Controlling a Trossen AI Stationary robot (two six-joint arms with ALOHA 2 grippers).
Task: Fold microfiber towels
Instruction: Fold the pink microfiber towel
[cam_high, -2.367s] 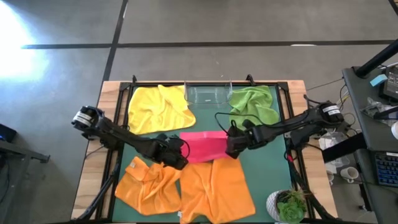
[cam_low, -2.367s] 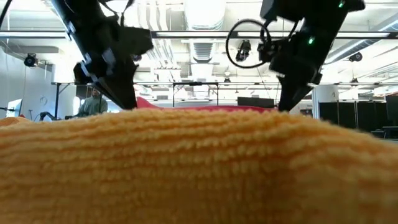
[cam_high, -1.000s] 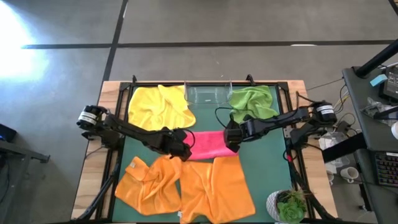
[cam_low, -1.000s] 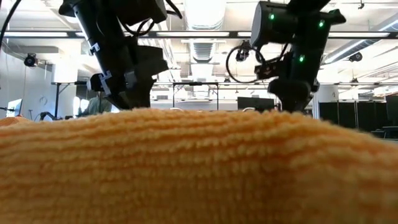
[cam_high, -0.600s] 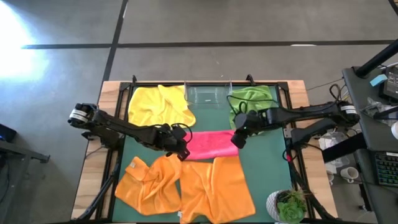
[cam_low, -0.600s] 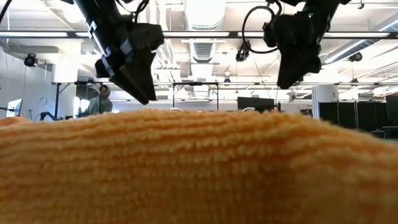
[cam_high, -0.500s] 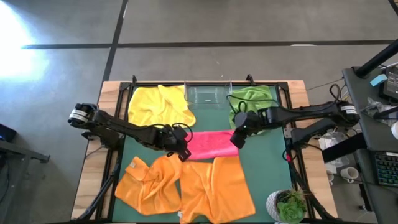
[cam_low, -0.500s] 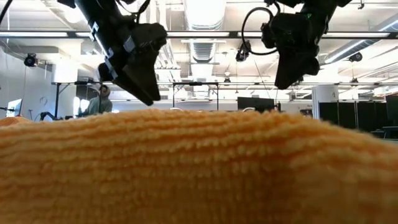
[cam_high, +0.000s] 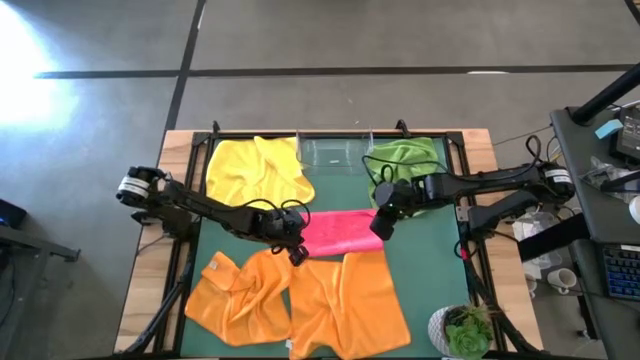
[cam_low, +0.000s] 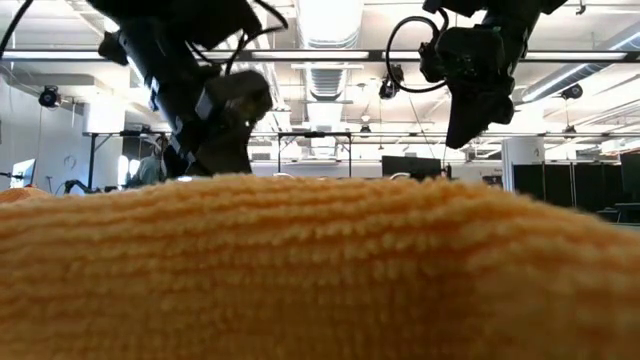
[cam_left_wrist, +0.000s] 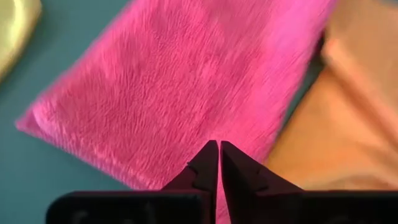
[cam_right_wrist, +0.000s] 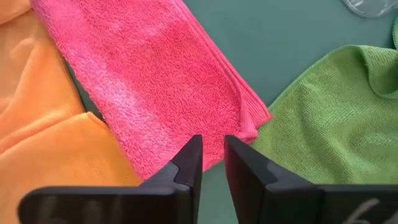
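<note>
The pink towel (cam_high: 340, 232) lies folded into a narrow strip in the middle of the green mat. My left gripper (cam_high: 297, 252) is shut, its tips (cam_left_wrist: 219, 149) low over the strip's near left edge. My right gripper (cam_high: 380, 228) hangs above the strip's right end (cam_right_wrist: 242, 118), fingers a narrow gap apart and holding nothing. A yellow towel (cam_high: 255, 170) and a green towel (cam_high: 408, 165) lie rumpled at the far side. Two orange towels (cam_high: 240, 300) (cam_high: 350, 305) lie at the near side. My left gripper comes slanting down from the table's left onto the pink towel's near left edge (cam_left_wrist: 186, 163) with shut fingers. Whether the tips touch the cloth or have any of it between them, I cannot tell.
A clear plastic tray (cam_high: 333, 152) stands at the far edge between the yellow and green towels. A potted plant (cam_high: 462, 330) sits at the near right corner. In the low view an orange towel (cam_low: 320, 270) fills the foreground and hides the mat.
My right gripper has come up off the pink towel's right end. My left gripper rose from the left end, then tipped and came down again at the near left edge. The pink towel was held up between the grippers and now lies flat.
</note>
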